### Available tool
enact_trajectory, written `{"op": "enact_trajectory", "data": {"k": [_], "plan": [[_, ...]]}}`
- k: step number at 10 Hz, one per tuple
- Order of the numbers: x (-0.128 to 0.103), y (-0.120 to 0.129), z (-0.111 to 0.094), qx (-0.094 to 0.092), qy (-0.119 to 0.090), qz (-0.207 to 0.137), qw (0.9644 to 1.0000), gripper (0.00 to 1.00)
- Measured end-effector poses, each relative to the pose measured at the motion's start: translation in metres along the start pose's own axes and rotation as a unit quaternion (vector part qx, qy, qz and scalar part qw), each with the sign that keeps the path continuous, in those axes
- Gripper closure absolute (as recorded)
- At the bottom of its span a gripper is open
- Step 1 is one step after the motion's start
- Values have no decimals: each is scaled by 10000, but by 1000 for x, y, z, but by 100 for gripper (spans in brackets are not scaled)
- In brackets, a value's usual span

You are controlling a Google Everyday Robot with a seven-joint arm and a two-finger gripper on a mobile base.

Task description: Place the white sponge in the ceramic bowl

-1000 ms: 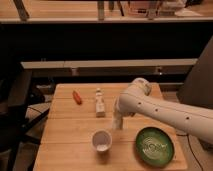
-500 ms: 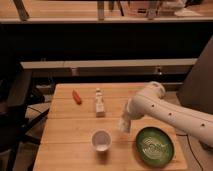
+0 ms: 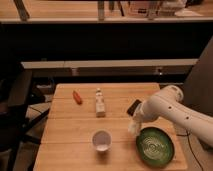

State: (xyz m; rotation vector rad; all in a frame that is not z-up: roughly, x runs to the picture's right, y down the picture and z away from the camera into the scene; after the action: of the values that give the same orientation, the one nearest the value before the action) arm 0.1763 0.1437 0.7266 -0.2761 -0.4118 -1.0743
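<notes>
Wooden table (image 3: 70,135), gripper (image 3: 134,125) above it

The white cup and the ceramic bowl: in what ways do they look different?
The white cup is small, narrow and plain white; the ceramic bowl is far wider, shallow and glossy green with pale swirls. The cup stands alone, while the gripper, carrying the white sponge, hangs at the bowl's left rim. Both are round, upright and empty.

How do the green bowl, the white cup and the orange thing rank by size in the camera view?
1. ceramic bowl, right of the gripper
2. white cup
3. orange thing, though it lies farther back
</notes>
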Motion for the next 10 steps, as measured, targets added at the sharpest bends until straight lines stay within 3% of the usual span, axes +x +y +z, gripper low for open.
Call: {"op": "enact_trajectory", "data": {"k": [3,5,10], "plan": [[-1,16,-3,10,-59,129,9999,98],[-2,40,-6,14,-107,266,9996,98],[-2,57,-4,74,-168,464,9988,98]]}}
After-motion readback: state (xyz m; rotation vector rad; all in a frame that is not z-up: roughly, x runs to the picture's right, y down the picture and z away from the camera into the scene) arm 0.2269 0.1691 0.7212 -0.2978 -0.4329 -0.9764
